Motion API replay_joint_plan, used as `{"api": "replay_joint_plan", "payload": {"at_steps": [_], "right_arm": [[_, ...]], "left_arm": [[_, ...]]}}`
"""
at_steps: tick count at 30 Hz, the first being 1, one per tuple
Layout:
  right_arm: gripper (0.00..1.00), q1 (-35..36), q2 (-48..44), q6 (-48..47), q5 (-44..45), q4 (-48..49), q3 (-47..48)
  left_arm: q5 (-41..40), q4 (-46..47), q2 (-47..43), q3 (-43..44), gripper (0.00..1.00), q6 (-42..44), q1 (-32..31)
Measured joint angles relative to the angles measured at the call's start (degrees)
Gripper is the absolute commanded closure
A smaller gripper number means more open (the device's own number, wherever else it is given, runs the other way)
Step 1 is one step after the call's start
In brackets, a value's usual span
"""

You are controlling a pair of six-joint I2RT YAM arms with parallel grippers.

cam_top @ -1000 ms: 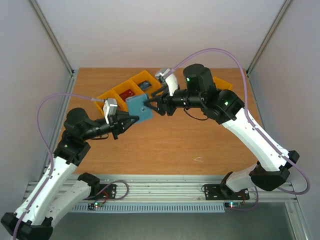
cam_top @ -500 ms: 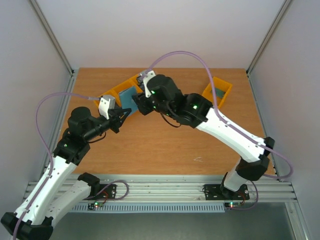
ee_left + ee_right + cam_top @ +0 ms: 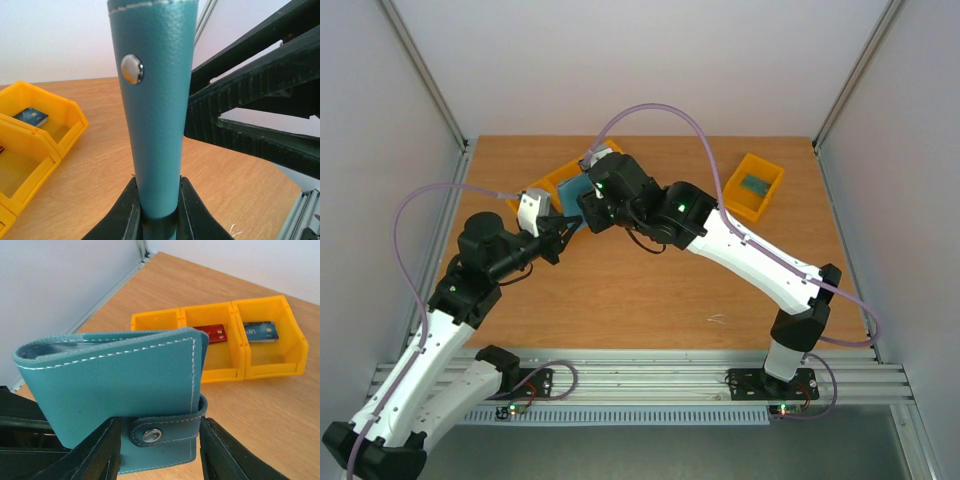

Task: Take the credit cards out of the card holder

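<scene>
Risks first: left pincer is clenched on one edge of the holder only, a thin bite. If the right pincer tugs or twists, the holder could pivot out and drop to the surface. Both pincers sit very close, so a small misaligned move could knock them together. The strap looks snapped shut over the stud. Pulling on it against a weak counter-grip likely just drags the whole holder.

Position: holder is in the air over the surface, folded, standing up out of the left pincer. The right pincer straddles the strap end, one jaw each side, just beside or touching the leather; can't tell if it's actually gripping. No card visible in the holder; inside is hidden.

Beyond: row of bins, red card in the middle one, blue card in the end one. Further right, a separate bin, well apart, with something dark in it, too small to tell.
</scene>
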Motion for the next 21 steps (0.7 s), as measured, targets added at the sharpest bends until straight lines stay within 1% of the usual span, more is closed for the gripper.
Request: {"api": "replay_joint_plan", "payload": {"at_steps": [3, 5, 15, 18, 19, 21], "right_arm": [[0.56, 0.00, 1.20, 0.42, 0.92, -2.14, 1.66], [0.59, 0.00, 2.14, 0.79, 1.46, -3.43, 2.99], [0.80, 0.76, 4.92, 1.11, 4.50, -6.84, 6.71], [0.95, 1.14, 5.77, 0.98, 5.40, -7.65, 7.76], [0.98, 1.25, 5.97, 0.81, 5.62, -7.76, 7.89], [0.99, 1.40, 6.29, 0.66, 6.56, -8.11, 8.07]], "left_arm": [[-0.42, 0.00, 0.22, 0.00, 1.00, -0.04, 0.00], [-0.59, -0.02, 0.39, 0.00, 1.00, -0.02, 0.04], [-0.50, -0.44, 0.87, 0.00, 1.00, -0.04, 0.07], [-0.39, -0.44, 1.09, -0.02, 1.00, -0.07, 0.07], [-0.33, -0.44, 1.14, -0.02, 1.00, -0.07, 0.07], [-0.33, -0.63, 1.18, -0.02, 1.00, -0.09, 0.07]]}}
